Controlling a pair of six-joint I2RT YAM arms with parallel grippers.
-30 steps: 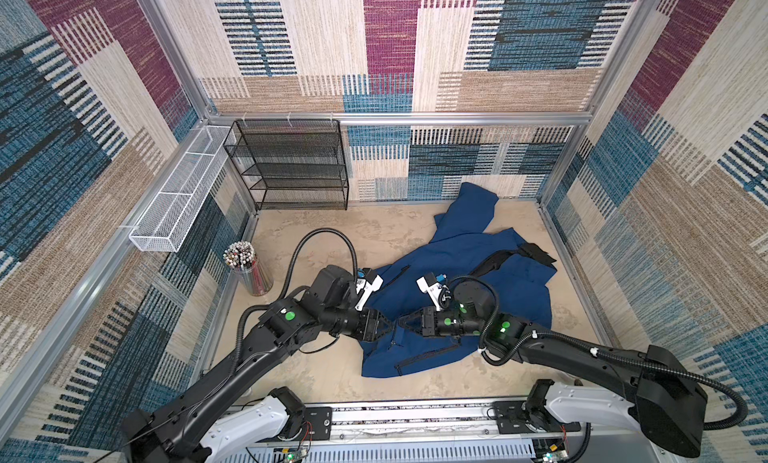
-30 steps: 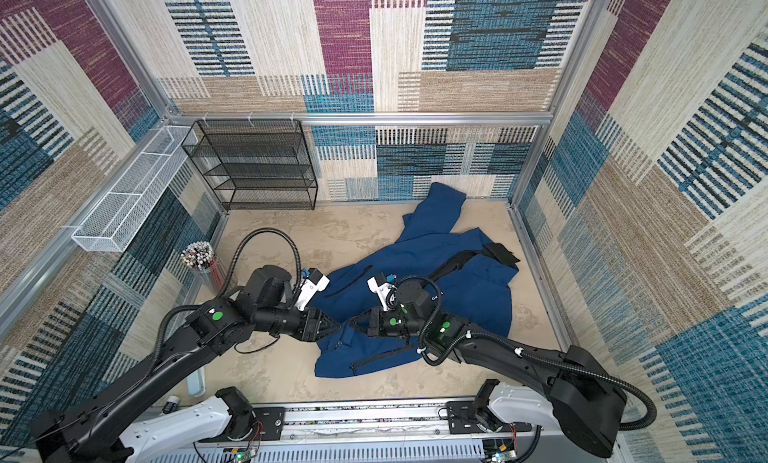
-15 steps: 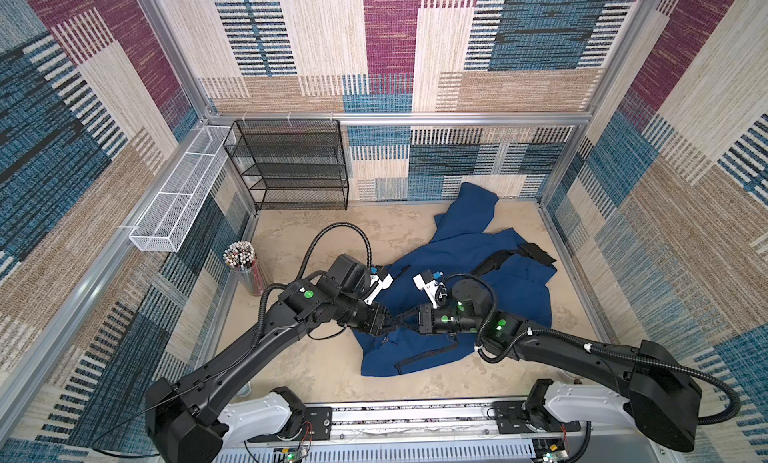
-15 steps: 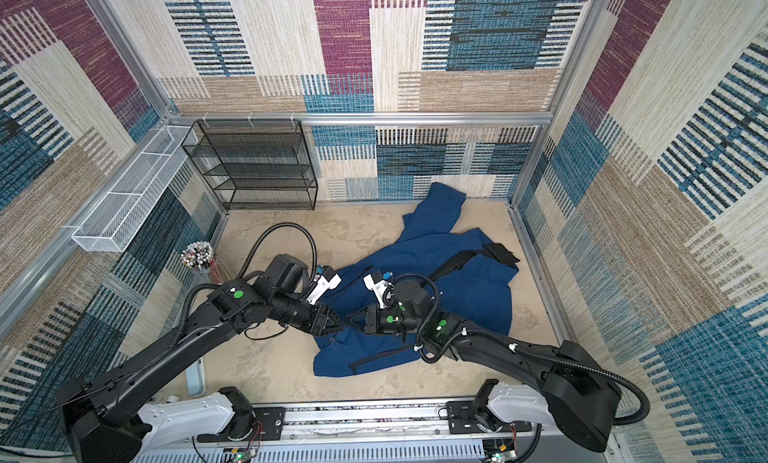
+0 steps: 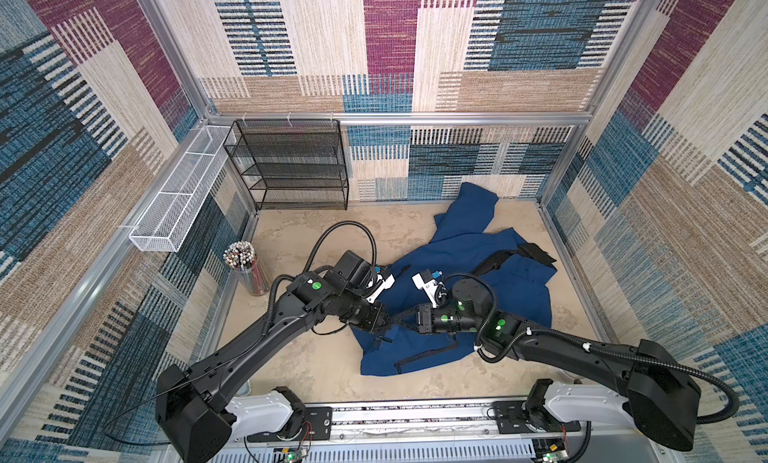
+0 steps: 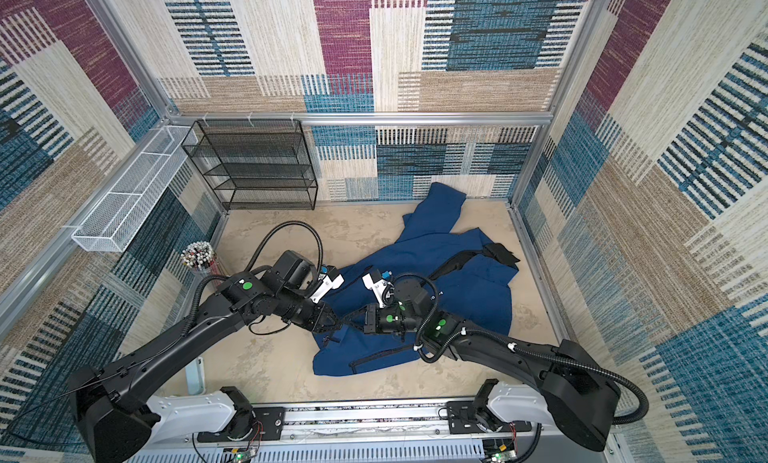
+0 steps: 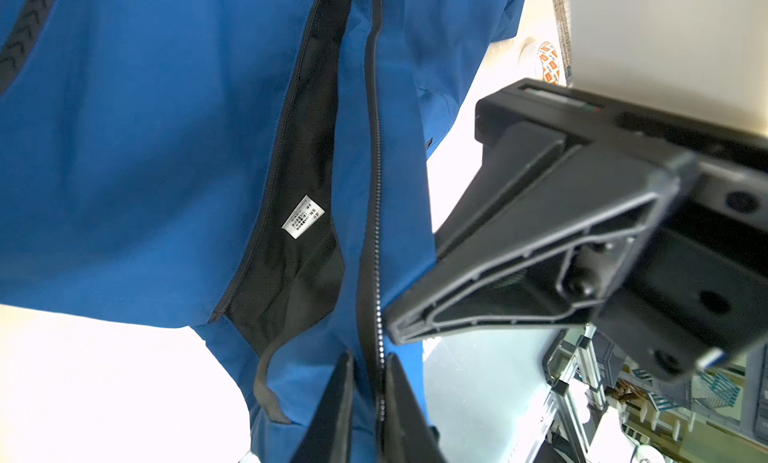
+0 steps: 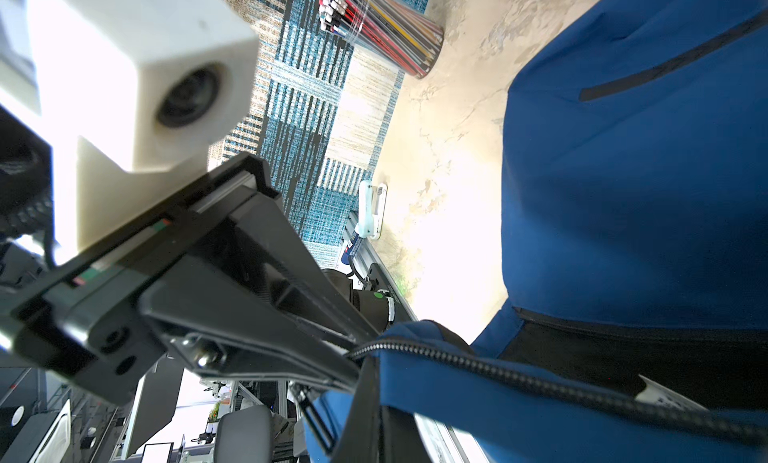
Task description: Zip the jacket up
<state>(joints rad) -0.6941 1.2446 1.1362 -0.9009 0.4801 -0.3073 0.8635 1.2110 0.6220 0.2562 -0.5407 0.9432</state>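
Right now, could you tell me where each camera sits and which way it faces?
Top views: high overhead, looking down on the jacket; left arm and right arm show.
Left wrist: on the left arm, facing the zipper past the left gripper.
Right wrist: on the right arm, facing the zipper past the right gripper.
Shared: both wrist views show the zipper.

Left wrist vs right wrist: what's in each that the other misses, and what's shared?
Only left wrist: right gripper seen from outside, its tip at the jacket edge; a loose black strap.
Only right wrist: pencil cup, left gripper seen from outside.
Both: blue jacket, black lining, pocket zipper, front zipper teeth, and the viewing arm's own fingers on the fabric.
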